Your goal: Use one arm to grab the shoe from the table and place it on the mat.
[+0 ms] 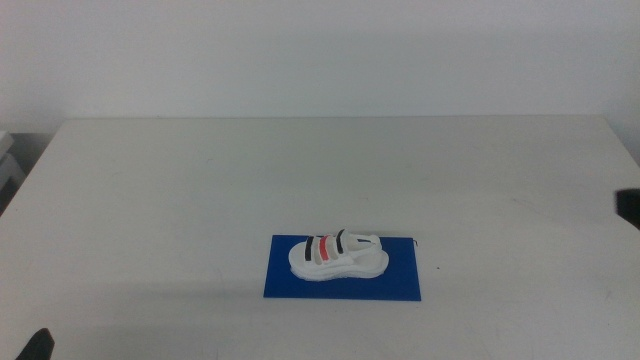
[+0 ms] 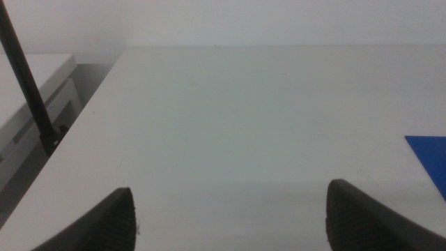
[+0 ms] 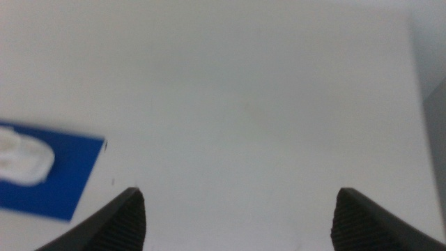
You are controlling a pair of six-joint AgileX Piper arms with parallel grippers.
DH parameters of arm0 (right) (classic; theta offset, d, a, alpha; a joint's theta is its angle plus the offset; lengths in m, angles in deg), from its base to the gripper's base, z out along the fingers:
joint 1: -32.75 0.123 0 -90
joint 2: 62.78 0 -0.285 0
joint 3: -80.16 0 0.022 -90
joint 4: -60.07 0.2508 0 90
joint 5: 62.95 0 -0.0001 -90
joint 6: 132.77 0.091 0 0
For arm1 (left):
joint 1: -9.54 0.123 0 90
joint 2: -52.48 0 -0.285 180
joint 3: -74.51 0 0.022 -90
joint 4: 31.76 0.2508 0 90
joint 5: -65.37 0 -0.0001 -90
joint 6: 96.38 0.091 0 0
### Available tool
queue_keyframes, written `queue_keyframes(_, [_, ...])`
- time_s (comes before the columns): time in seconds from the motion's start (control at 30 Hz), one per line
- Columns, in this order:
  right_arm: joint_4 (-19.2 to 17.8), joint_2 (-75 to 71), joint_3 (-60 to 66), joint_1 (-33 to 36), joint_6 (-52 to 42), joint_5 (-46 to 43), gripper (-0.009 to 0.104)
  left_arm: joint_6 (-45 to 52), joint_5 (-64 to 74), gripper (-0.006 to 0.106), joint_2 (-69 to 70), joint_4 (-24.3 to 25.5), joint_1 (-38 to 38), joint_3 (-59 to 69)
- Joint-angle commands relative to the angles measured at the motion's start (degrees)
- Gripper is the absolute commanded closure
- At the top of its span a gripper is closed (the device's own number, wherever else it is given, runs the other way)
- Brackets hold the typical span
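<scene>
The white shoe with black and red straps lies on the dark blue mat at the front middle of the off-white table. No gripper touches it. The left gripper is open and empty at the table's front left; only a dark tip shows in the middle view. The right gripper is open and empty, back at the table's right side, where a dark bit shows at the picture's edge. The right wrist view shows the mat and one end of the shoe.
A grey-white cabinet and a black rod stand beyond the table's left edge. A corner of the mat shows in the left wrist view. A white wall lies behind the table.
</scene>
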Motion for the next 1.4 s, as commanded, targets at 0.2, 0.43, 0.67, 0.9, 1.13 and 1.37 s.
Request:
queue_keyframes(0.2, [0.09,-22.54,15.42,-0.79,0.05,-12.24,0.003,-0.31,-4.64,0.007,0.60,-0.47,-0.24,0.47])
queue_keyframes(0.43, [-4.40,-35.67,23.68,-0.65,0.05,-10.37,0.003,-0.31,-4.64,0.007,0.60,-0.47,-0.24,0.47])
queue_keyframes(0.67, [-4.26,-43.78,30.17,-0.65,0.05,-10.64,0.003,-0.31,-4.64,0.007,0.60,-0.47,-0.24,0.47])
queue_keyframes(0.9, [-8.79,-51.12,35.09,-0.65,0.05,-11.10,0.003,-0.31,-4.64,0.007,0.52,-0.47,-0.24,0.47])
queue_keyframes(1.13, [-9.45,-51.05,37.79,-0.65,0.05,-16.55,0.003,-0.31,-4.64,0.007,0.52,-0.47,-0.24,0.47])
queue_keyframes(1.37, [-13.59,-51.05,42.69,-0.65,0.05,-24.49,0.003,-0.31,-4.64,0.007,0.47,-0.47,-0.24,0.47])
